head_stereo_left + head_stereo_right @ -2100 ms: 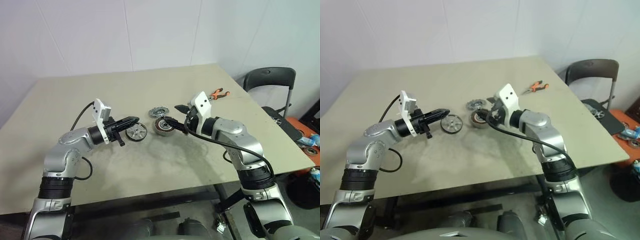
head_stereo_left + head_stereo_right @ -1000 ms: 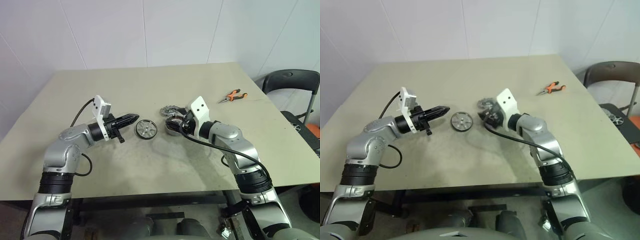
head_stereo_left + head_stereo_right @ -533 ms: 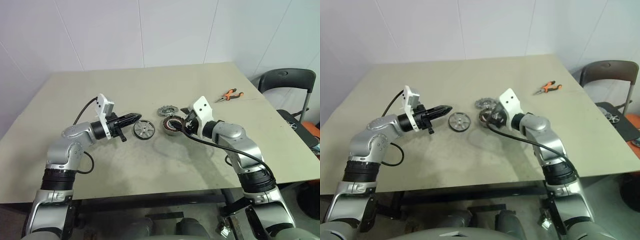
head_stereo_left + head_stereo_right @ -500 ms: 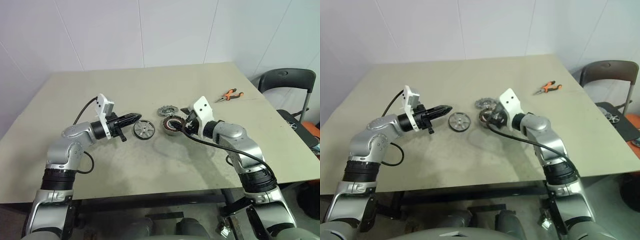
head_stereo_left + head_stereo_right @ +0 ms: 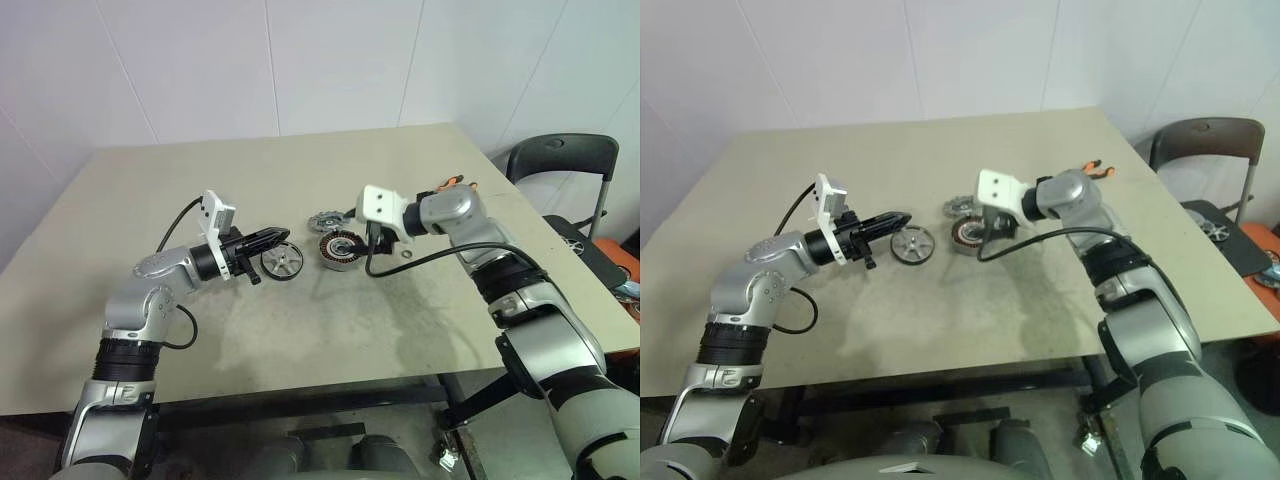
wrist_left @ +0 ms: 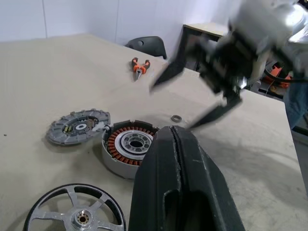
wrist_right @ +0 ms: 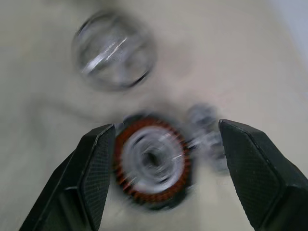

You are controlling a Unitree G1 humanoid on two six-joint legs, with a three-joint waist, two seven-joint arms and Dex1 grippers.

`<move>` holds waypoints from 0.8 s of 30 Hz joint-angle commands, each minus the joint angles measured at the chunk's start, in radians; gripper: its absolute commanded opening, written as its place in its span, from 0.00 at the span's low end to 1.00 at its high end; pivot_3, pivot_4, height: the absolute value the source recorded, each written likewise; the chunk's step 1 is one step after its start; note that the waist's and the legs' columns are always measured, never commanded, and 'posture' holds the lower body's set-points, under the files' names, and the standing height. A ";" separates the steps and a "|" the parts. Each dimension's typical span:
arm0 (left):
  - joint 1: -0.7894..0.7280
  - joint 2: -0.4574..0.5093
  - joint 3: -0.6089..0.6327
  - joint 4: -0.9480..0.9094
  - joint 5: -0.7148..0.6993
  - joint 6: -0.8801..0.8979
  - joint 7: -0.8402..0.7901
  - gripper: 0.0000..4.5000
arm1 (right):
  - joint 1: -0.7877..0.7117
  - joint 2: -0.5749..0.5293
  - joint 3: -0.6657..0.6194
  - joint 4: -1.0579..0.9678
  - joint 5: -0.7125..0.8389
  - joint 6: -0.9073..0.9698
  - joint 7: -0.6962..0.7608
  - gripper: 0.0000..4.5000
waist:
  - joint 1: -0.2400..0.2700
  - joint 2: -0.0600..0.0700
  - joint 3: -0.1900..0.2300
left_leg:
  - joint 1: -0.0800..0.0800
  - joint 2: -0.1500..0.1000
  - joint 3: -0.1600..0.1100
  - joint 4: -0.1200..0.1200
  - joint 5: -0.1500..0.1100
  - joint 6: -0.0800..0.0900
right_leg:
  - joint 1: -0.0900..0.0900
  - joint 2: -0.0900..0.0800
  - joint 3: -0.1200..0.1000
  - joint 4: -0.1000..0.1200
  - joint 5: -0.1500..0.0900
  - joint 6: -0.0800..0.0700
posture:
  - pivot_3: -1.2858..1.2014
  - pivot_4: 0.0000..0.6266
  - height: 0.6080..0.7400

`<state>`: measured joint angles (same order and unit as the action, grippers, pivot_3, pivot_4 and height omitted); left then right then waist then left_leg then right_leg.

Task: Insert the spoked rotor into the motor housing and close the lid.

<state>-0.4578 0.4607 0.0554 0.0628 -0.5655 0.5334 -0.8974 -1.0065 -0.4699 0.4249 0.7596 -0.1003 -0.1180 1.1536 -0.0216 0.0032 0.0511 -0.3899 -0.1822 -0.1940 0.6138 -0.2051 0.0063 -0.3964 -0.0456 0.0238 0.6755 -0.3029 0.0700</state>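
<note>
Beige table (image 5: pixel 300 330) seen from the head camera, with both arms reaching toward its middle. At left, the left gripper (image 5: pixel 283 235) lies roughly level, its two black fingers pressed together and empty, the tip above the near-left edge of the spoked rotor (image 5: pixel 283 260); whether tip and rim touch cannot be told. The spoked rotor lies flat on the table, a thin silver wheel with open spokes. Just to its right stands the motor housing (image 5: pixel 342 249), open side up, its copper-orange ring of windings around a silver hub exposed. The lid (image 5: pixel 324 221), a grey disc with dark cut-outs, lies flat just behind the housing, toward the wall, apparently touching or nearly touching it. Right of the housing, the right gripper (image 6: pixel 192 98) hangs tilted downward above the table with its fingers spread wide and nothing between them; in the right wrist view the housing sits below, framed between the two fingers. A small washer (image 6: pixel 176 118) lies on the table near the housing. Farther right, orange-handled pliers (image 6: pixel 139 66) rest near the far right edge, and a dark chair (image 5: pixel 565 165) stands beyond the table.
</note>
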 commanded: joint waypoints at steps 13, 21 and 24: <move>0.093 0.002 0.051 -0.157 -0.034 0.008 0.077 0.00 | -0.111 0.066 0.032 0.318 -0.179 -0.249 0.007 0.80 | 0.004 0.000 0.000 | 0.001 0.001 0.002 0.001 0.001 -0.002 | -0.003 0.001 0.001 0.008 0.001 -0.002 | 0.52 0.00 1.00; 0.096 -0.008 0.051 -0.166 -0.035 0.009 0.094 0.00 | -0.135 0.096 0.025 0.382 -0.232 -0.283 -0.106 0.80 | 0.005 0.000 0.000 | 0.001 0.001 0.003 0.000 0.002 -0.003 | -0.005 0.001 0.002 0.010 0.001 -0.003 | 0.52 0.00 1.00; 0.099 -0.010 0.051 -0.166 -0.034 0.008 0.097 0.00 | -0.141 0.101 0.023 0.403 -0.247 -0.293 -0.131 0.92 | 0.006 0.000 0.000 | 0.001 0.001 0.003 0.001 0.002 -0.004 | -0.005 0.001 0.002 0.010 0.002 -0.003 | 0.52 0.00 1.00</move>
<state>-0.3543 0.4478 0.0870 -0.0634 -0.5806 0.5430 -0.8025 -1.1094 -0.3712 0.4653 1.1565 -0.3417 -0.3945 1.0431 -0.0152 0.0031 0.0510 -0.3891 -0.1809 -0.1913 0.6143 -0.2031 0.0026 -0.4017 -0.0443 0.0258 0.6855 -0.3013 0.0666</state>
